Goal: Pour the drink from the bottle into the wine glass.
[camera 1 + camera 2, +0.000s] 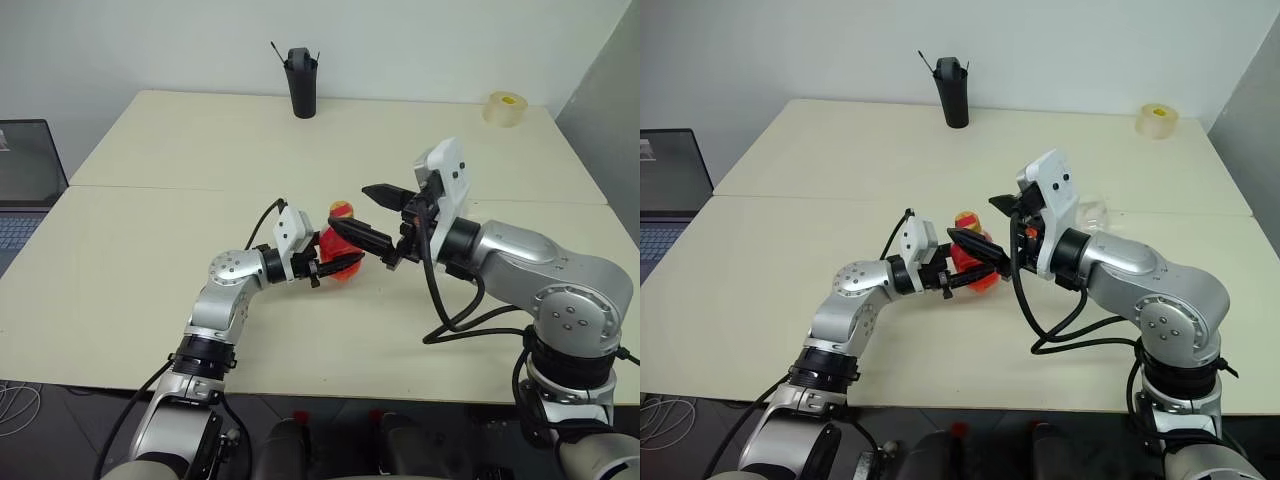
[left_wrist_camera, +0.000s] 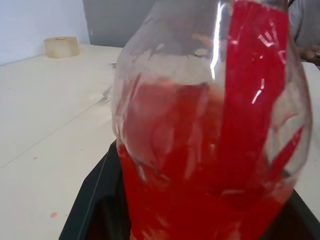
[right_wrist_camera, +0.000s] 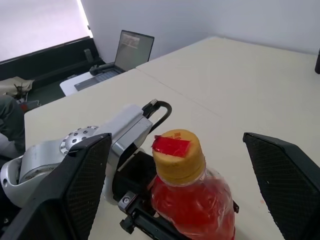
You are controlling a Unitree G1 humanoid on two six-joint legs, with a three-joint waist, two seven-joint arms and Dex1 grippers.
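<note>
Red drink fills the bottle, gripped upright by the left pincer at frame centre above the counter. Right pincer gapes wide, fingers flanking the cap, touching nothing.

At the far edge of my cream table, a tall black cup-shaped holder stands upright with thin dark sticks poking out of its top. A roll of pale tape lies flat near the far right corner, well apart from the holder. Off my table's left side sits an open laptop
</note>
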